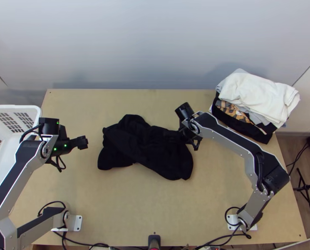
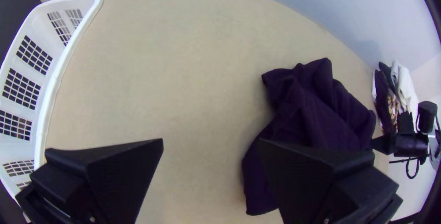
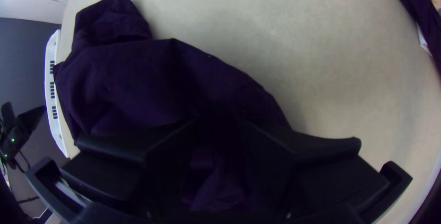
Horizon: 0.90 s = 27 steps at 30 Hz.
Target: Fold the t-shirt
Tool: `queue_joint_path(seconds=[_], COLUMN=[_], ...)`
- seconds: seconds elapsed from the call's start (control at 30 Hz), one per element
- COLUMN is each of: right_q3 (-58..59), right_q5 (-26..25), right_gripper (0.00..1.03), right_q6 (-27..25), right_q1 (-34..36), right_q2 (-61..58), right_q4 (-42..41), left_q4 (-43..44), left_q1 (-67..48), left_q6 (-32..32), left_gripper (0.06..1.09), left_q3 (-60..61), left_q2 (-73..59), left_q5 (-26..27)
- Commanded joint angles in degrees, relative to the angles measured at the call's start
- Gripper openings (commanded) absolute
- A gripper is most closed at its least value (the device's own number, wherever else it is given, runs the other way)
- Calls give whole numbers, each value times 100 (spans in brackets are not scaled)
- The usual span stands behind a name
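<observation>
A black t-shirt (image 1: 134,146) lies bunched on a light wooden table (image 1: 134,204), with a robot gripper to each side

The shirt is a rumpled, uneven heap around the middle of the table, its layers overlapping and creased; the left gripper (image 1: 83,142) is above the table just beside it, apart from the cloth, its two wide black fingers spread open, while the right gripper (image 1: 182,131) is at the shirt's right-hand part, its fingers partly open with dark cloth visible in the gap, though whether they touch it I cannot tell; at the table's far right corner sits a pile of folded clothes (image 1: 254,98), white on top with grey, patterned and black pieces beneath, and along the left side stands a white plastic basket (image 1: 7,131) with grid-like openings in its walls
</observation>
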<state>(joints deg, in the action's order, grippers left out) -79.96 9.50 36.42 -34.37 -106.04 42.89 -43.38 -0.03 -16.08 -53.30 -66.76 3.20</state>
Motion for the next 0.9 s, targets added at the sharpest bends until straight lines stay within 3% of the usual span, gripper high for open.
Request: queue_joint_path(seconds=[0.0, 0.03, 0.07, 0.23, 0.4, 0.7, 0.87], right_q3=[227, 253, 288, 772, 1290, 2371, 2987], right_q5=[8, 0, 8, 0, -132, -1477, -1916], right_gripper=[20, 9, 3, 3, 3, 3, 3], right_q6=[23, 23, 23, 23, 23, -109, -224], right_q1=[-193, -210, -228, -149, 677, 2180, 2312], right_q2=[92, 119, 162, 883, 2070, 2931, 3072], right_q4=[-44, -62, -71, -71, -53, -457, -958], left_q4=[-13, -13, -13, -31, -13, 40, 40], left_q1=[-23, -23, -14, 12, 21, -155, -252], left_q6=[-27, -27, -27, -18, -1, -54, -18], left_gripper=[105, 105, 105, 105, 105, 105, 105], left_q3=[-75, -84, -93, -146, -155, -260, -445], left_q2=[-127, -135, -135, -135, -188, -461, -592], left_q5=[-13, -13, -13, -13, -13, -13, -13])
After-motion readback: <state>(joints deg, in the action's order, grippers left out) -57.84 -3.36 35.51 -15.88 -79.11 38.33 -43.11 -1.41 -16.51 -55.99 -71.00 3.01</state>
